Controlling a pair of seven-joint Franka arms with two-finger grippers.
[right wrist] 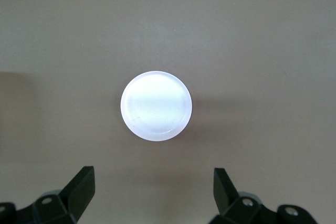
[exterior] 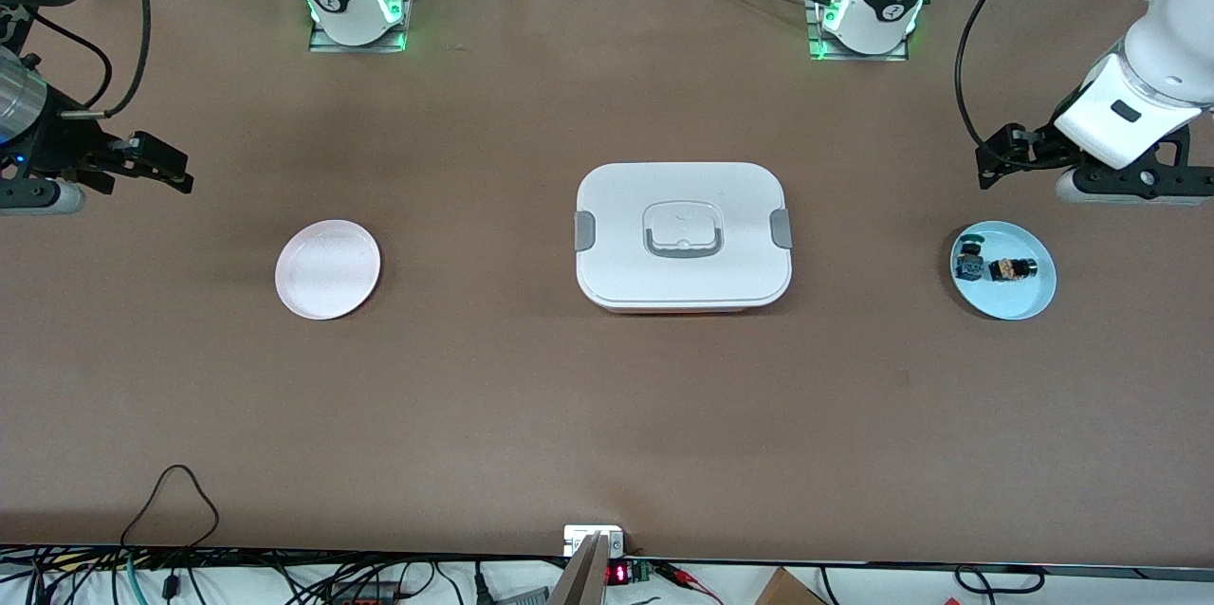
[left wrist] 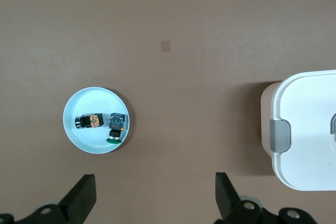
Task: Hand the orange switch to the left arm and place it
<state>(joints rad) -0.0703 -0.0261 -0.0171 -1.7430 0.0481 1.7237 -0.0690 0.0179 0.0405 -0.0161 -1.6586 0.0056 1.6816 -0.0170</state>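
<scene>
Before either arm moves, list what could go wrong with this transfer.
1. The orange switch lies right beside the blue switch on the blue plate; the open left pincer could catch the wrong one or knock both.
2. The box sits between the blue plate and the pink plate, so a low, straight carry might strike it.
3. The switch is tiny, so it could slip when handed to the open right pincer.

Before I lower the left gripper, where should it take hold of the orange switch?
Across its orange body, coming straight down. The orange switch lies on its side in the blue plate, the blue switch close beside the body end, so pinch the other two sides.
</scene>
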